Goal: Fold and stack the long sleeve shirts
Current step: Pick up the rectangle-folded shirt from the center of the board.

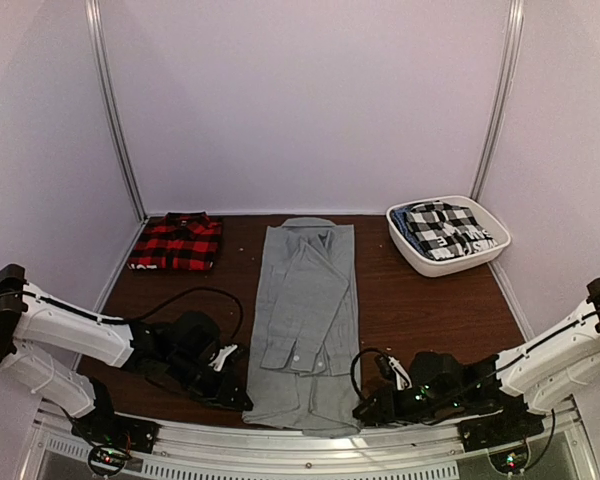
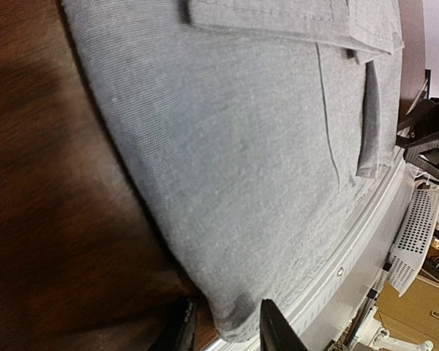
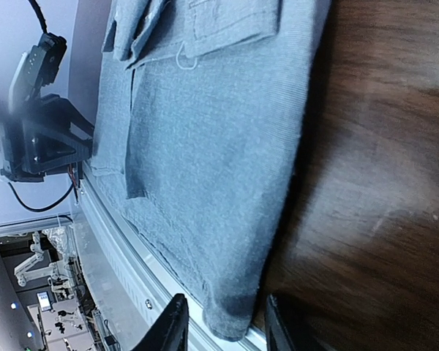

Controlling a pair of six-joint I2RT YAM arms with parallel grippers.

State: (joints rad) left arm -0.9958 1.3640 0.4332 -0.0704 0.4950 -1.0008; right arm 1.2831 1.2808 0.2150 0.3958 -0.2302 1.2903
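The light grey long sleeve shirt [image 1: 305, 310] lies flat along the middle of the table, collar at the far end and both sleeves folded in over its front. Its near hem hangs at the table's front edge. My left gripper [image 1: 242, 400] is at the hem's near left corner. In the left wrist view that gripper [image 2: 227, 329] is open, its fingers straddling the corner of the grey shirt [image 2: 241, 146]. My right gripper [image 1: 366, 410] is at the near right corner. It [image 3: 225, 325] is open too, with the grey shirt's [image 3: 205, 146] corner between its fingers. The red-and-black plaid shirt [image 1: 177, 242] lies folded at the back left.
A white basket [image 1: 420, 262] at the back right holds folded black-and-white checked cloth [image 1: 448, 230]. The metal front rail [image 1: 310, 440] runs just under the shirt's hem. White walls with upright metal rails close in the sides and back.
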